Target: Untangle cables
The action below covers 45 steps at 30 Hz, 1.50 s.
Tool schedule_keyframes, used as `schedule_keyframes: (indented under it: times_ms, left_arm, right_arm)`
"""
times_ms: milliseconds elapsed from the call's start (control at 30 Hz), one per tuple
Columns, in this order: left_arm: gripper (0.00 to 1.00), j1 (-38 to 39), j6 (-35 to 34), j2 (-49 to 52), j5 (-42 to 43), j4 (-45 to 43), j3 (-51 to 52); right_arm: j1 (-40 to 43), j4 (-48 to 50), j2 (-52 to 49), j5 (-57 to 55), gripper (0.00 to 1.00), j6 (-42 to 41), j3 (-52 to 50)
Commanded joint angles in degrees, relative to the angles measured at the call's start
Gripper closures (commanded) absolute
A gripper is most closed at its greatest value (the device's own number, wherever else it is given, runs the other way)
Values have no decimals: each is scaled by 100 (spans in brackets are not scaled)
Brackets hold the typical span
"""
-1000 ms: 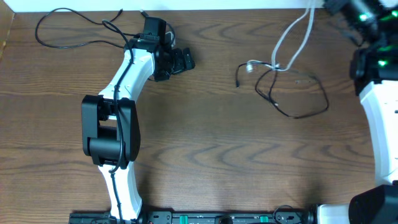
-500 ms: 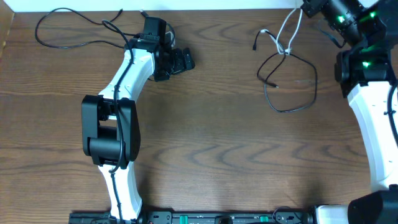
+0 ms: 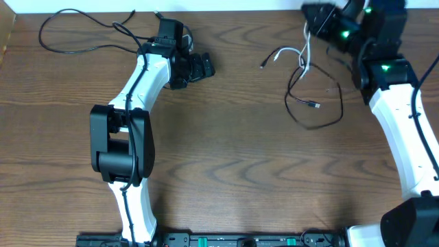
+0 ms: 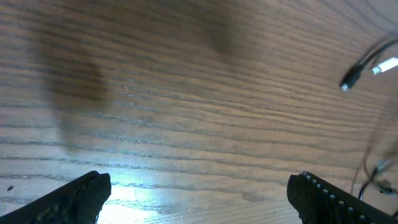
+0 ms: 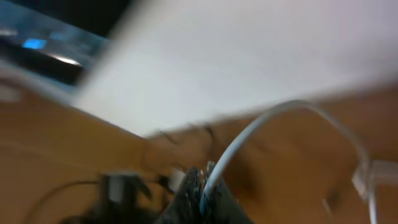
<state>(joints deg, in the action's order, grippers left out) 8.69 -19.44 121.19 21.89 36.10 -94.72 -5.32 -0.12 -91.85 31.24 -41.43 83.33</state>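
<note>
My right gripper is raised at the table's back right and shut on the white cable, which hangs down to the wood with its plug end pointing left. In the blurred right wrist view the white cable runs out from between the shut fingers. The short black cable lies in a loop under it, tangled with the white one. The long black cable lies at the back left. My left gripper is open and empty over bare wood.
In the left wrist view a black plug and a white plug show at the far right. The table's back edge meets a white wall. The left arm's body stands mid-left.
My right gripper has moved left along the back edge with the white cable. The white plug and the black loop have been dragged left. The left arm has not moved.
</note>
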Motion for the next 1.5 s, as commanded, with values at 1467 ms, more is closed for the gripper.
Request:
schedule_keyframes:
  times_ms: [1467]
  left_arm:
    - [4, -612, -3985, -516, 5696, -2037, -264]
  right_arm:
    - [-680, -2197, 138, 1285, 99, 3390, 109]
